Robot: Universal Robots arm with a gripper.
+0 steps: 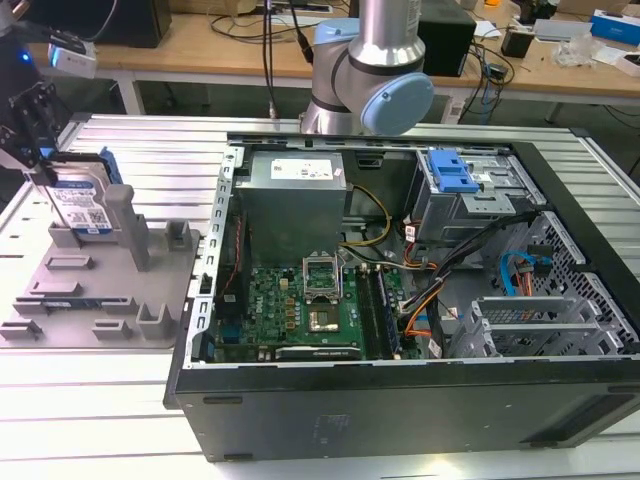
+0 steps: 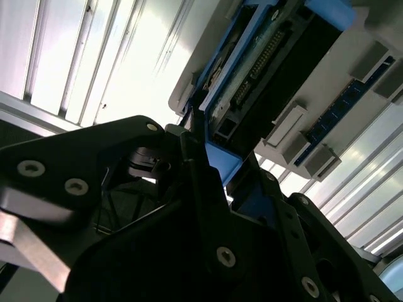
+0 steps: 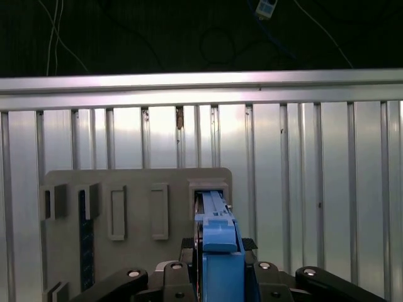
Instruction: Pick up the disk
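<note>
in the exterior view, the disk [image 1: 82, 205] was seen standing on edge in the grey fixture [image 1: 100, 290] on the slatted metal table [image 1: 120, 400], at the exterior view's left of the open computer case [image 1: 420, 300]. the gripper [image 1: 38, 150] was placed over its top, the black fingers [image 3: 173, 277] closed against the disk's blue rail [image 3: 217, 242].

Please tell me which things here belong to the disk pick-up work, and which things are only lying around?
Belonging to the work:
- flat silver metal disk with white-and-blue label and blue rails
- black gripper, jaws closed on the disk
- grey plastic fixture with upright posts

Just lying about:
- open black computer case
- blue-latched drive cage
</note>
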